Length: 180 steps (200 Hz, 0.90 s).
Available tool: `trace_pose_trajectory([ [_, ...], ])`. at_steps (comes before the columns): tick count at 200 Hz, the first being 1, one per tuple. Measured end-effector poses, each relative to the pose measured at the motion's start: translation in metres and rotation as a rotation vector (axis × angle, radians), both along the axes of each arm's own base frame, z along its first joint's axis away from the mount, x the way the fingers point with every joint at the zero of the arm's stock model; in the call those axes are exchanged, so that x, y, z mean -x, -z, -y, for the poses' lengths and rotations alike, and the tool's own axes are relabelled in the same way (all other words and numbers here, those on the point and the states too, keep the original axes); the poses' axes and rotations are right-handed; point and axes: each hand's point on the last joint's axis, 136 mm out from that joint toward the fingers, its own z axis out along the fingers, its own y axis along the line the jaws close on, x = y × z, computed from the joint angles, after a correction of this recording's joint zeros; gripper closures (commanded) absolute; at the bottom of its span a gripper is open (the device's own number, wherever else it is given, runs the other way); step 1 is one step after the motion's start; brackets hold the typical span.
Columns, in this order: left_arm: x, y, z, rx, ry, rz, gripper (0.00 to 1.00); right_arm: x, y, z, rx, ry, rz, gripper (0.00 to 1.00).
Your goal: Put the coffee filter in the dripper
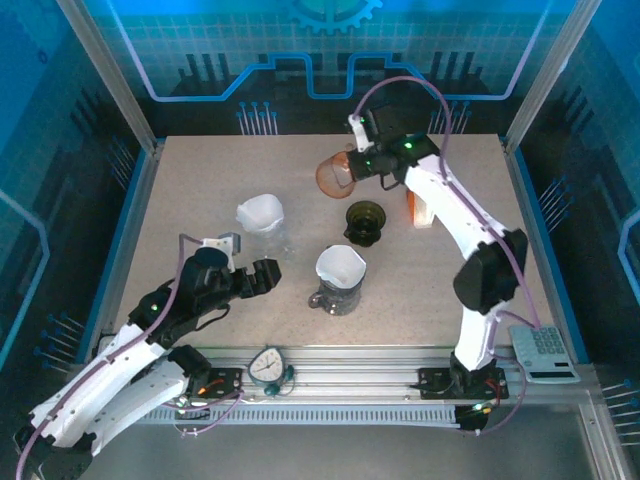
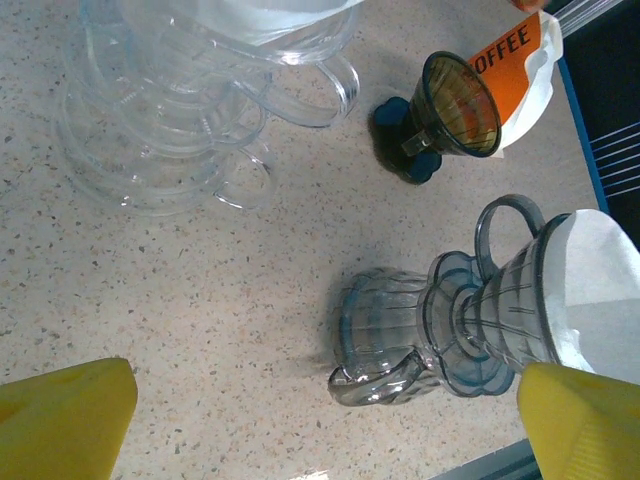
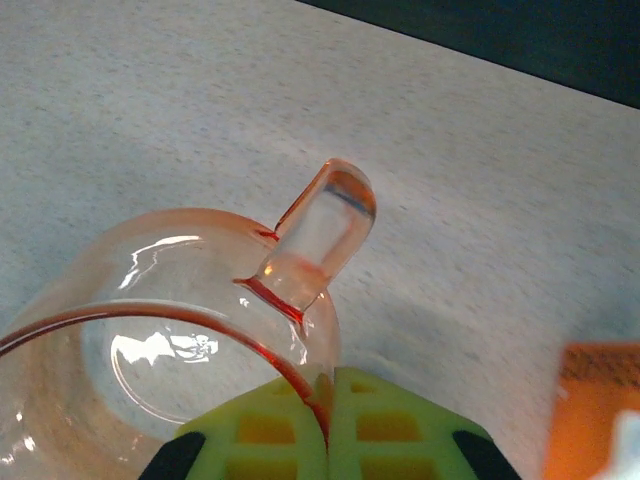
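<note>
My right gripper is shut on the rim of a clear orange server at the back of the table. In the right wrist view the pads pinch the orange server's wall beside its handle, with no filter inside. A grey dripper holding a white coffee filter sits on a glass server mid-table. My left gripper stands open just left of it, nothing between its fingers.
A dark green dripper stands empty behind the server. An orange filter pack lies to its right. A stack of clear drippers with a white filter on top is at the left. A small keypad sits at the near right.
</note>
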Motion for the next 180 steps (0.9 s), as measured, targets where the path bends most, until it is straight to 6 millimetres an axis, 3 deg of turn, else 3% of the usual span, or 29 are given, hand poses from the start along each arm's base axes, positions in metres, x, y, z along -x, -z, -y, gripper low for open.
trace_pose_trajectory([
  [31,0.001,-0.004,-0.002,0.009,-0.004,0.014,0.01,0.038,-0.011,0.037,0.035,0.08,0.017,1.0],
  [81,0.001,0.0,-0.002,0.006,-0.003,0.009,0.01,0.108,0.005,0.096,0.057,0.215,-0.024,1.0],
  [109,0.001,0.001,-0.002,0.004,-0.003,0.006,0.01,0.15,0.033,0.118,0.063,0.266,-0.08,1.0],
  [138,0.001,0.002,-0.002,0.004,-0.003,0.006,0.01,0.187,0.078,0.131,0.09,0.304,-0.179,1.0],
  [180,0.001,0.01,-0.001,-0.009,-0.004,-0.014,0.01,0.218,0.126,0.134,0.158,0.314,-0.282,1.0],
])
